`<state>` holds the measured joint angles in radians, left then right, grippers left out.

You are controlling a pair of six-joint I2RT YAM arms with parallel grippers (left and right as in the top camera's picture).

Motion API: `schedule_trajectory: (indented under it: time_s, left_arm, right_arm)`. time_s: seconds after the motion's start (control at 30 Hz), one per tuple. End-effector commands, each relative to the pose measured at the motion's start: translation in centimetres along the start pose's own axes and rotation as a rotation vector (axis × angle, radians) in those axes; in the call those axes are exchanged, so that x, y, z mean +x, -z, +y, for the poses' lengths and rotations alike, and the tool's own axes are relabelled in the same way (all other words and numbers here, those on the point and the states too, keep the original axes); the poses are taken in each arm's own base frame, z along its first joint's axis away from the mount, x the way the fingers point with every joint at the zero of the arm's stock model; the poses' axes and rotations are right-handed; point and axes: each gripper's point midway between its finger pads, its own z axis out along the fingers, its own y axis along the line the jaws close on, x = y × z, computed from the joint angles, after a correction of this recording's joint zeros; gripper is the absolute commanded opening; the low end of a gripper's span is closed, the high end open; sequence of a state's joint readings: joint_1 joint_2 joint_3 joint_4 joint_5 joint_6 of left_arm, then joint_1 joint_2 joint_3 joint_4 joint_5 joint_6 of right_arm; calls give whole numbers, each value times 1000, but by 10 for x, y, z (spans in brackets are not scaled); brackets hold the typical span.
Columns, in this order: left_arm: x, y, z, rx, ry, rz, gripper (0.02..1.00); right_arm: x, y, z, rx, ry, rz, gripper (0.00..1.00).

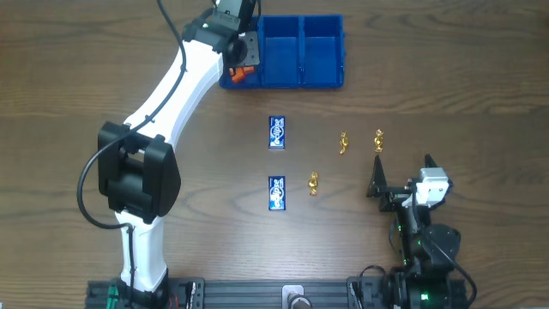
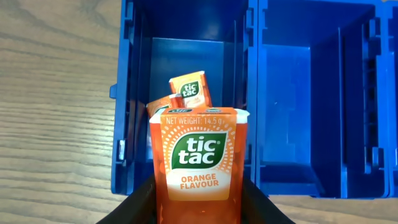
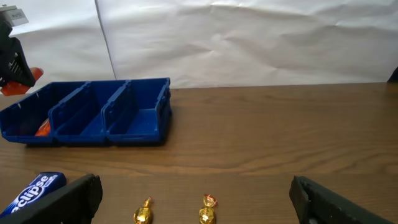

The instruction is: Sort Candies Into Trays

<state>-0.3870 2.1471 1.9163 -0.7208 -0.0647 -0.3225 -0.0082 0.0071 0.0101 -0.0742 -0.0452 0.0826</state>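
My left gripper is shut on an orange candy box, held upright above the leftmost compartment of the blue three-part tray. Two more orange boxes lie inside that compartment. On the table lie two blue candy packs and three gold-wrapped candies. My right gripper stands open high above the table's right, just right of the gold candies, with nothing between its fingers. In the right wrist view two gold candies sit close ahead.
The tray's middle compartment and right compartment hold nothing I can see. Bare wooden table surrounds the candies. A white sheet hangs behind the table's far edge.
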Motion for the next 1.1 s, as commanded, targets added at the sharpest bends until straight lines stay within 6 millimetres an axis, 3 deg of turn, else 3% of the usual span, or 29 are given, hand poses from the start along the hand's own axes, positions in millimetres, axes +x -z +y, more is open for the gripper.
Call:
schedule_trajectory:
  time_s: [0.03,0.07,0.2,0.3,0.37,0.43,0.53,0.6,0.7,0.73,0.83,0.87,0.9,1.0,1.1]
  left_arm:
    - [4,-14,6,-13,-25,26,406]
    - [4,-15,7,-15,-24,28,428]
    - [-3,-15,12,-15,-6,7,673]
    - [-16,-2,22,-9,46,-25,755]
    - [-38,38,27,15,66,-101,759]
    - [-64,109,34,49,85,-231,776]
    - [-73,210,49,85,98,-446,853]
    - [-59,269,63,104,88,-621,901]
    - [-18,318,89,116,24,-824,1000]
    - [-4,326,97,114,-5,-874,1000]
    - [31,336,116,113,-74,-979,998]
    - [55,339,127,107,-93,-1034,1000]
    - [65,340,131,105,-98,-1056,998]
    - [111,324,145,88,-88,-1096,998]
    - [140,298,154,78,-85,-1122,998]
  right_arm:
    - [2,0,1,-2,6,4,998]
    - [2,0,1,-2,6,4,998]
    - [2,0,1,-2,6,4,998]
    - [2,0,1,-2,6,4,998]
    - [2,0,1,-2,6,4,998]
    - [2,0,1,-2,6,4,998]
    - [2,0,1,-2,6,4,998]
    - [2,0,1,-2,6,4,1000]
    - [2,0,1,-2,6,4,998]
    - [2,0,1,-2,6,4,998]
    - [2,0,1,-2,6,4,998]
    - [2,0,1,-2,6,4,998]
    - [2,0,1,-2,6,4,998]
    - [2,0,1,-2,6,4,998]
    - [2,0,1,-2,6,4,998]
